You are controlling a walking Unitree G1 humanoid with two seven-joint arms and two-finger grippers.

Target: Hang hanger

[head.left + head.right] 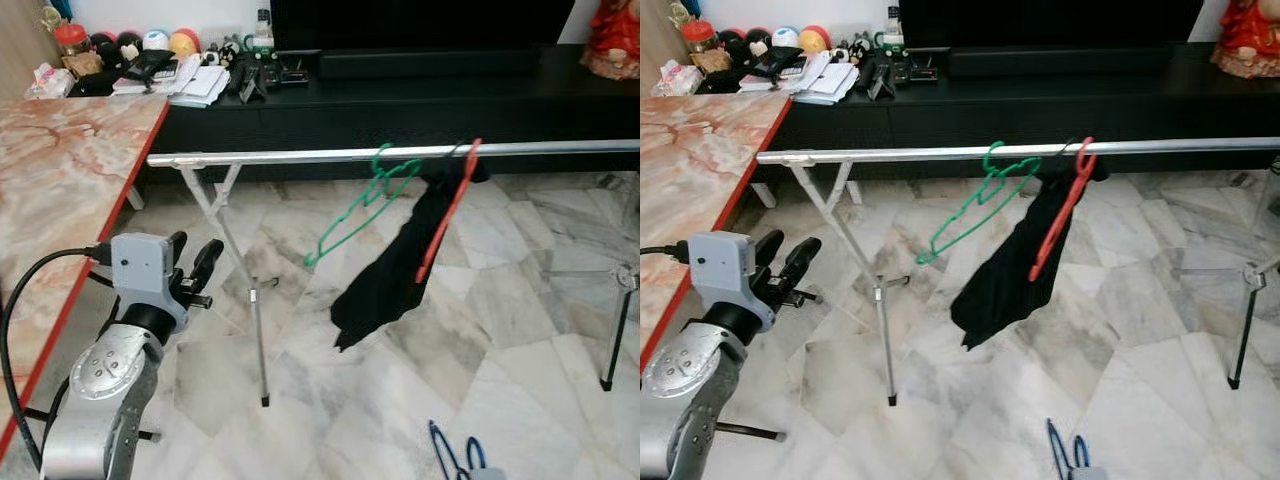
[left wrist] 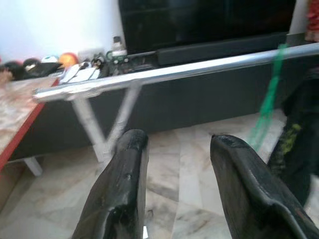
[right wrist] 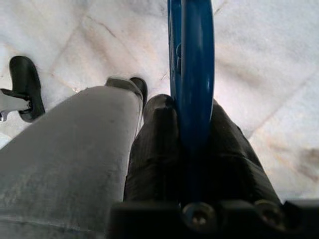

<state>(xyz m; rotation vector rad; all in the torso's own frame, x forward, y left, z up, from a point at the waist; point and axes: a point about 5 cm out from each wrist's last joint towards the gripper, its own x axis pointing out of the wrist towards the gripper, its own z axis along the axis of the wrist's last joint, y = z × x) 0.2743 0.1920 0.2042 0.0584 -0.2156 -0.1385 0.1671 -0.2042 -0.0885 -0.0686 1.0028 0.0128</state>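
Fingers of the right gripper point(image 3: 192, 129) pinch a blue hanger point(image 3: 191, 64) low over the marble floor point(image 1: 520, 330). Left gripper point(image 1: 192, 262) hovers empty, spread apart, below the silver rail point(image 1: 300, 156) — which carries a green hanger point(image 1: 358, 205) and a red hanger point(image 1: 448, 215) with black cloth point(image 1: 395, 270).
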